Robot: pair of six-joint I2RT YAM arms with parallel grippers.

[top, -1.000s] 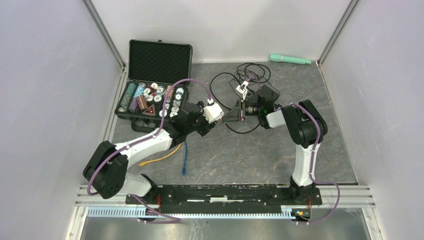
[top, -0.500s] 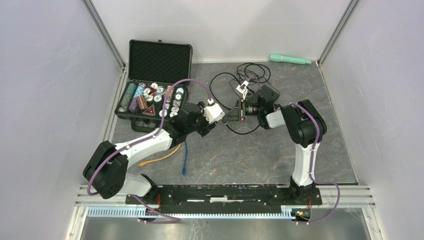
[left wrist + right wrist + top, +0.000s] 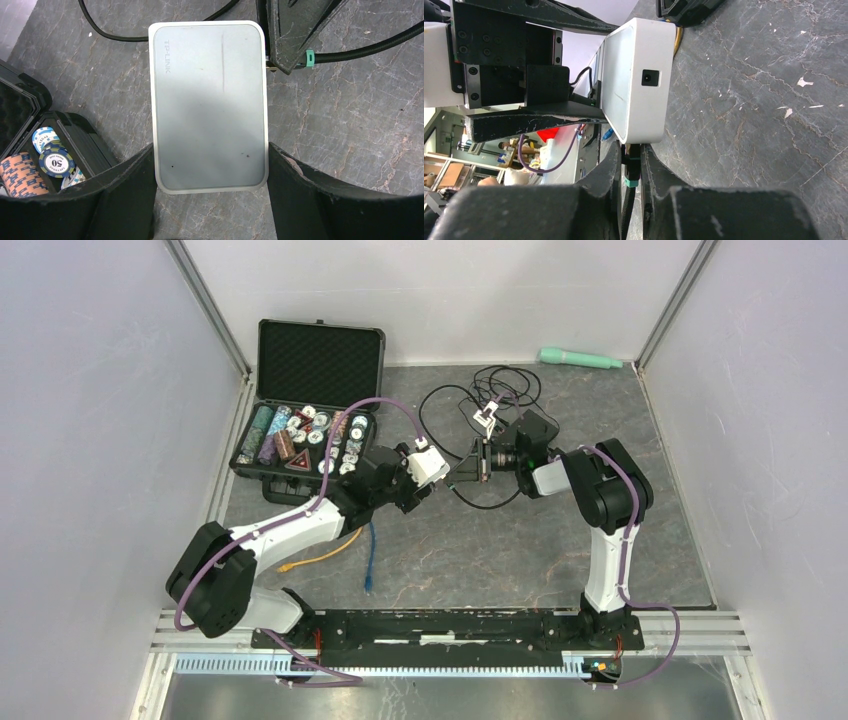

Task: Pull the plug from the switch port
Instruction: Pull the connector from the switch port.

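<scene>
switch (image 3: 210,100): you're holding it lifted off the table (image 3: 480,550), with the left gripper (image 3: 210,150) clamping its two long edges at the near end.
switch risk: you're pulling at the far corner, well away from that clamp. A hard tug is likely twisting the smooth casing or sliding it out of the fingers.
right gripper (image 3: 631,150): it's pinching the plug from both sides, and the fingers look to be in contact with it.
cable (image 3: 365,47): it's running straight back from the plug between the right fingers.
cable risk: if the pinch is sitting too far back, you're loading the cable instead of the connector body.
plug (image 3: 631,162): it's sitting seated in the switch's edge, teal boot just behind it.
plug risk: the latch tab isn't visible, so I can't tell whether it's being pressed. If it isn't, you're dragging the whole switch and stressing the port, not freeing the plug.
slip risk: the pinch is narrow, so an off-axis pull is likely popping the fingers off.
case (image 3: 320,360): it's lying open at the back left, well apart from the work.
poker chips (image 3: 300,430): they're filling the case's lower tray in rows. A red triangular piece is in it too.
</scene>
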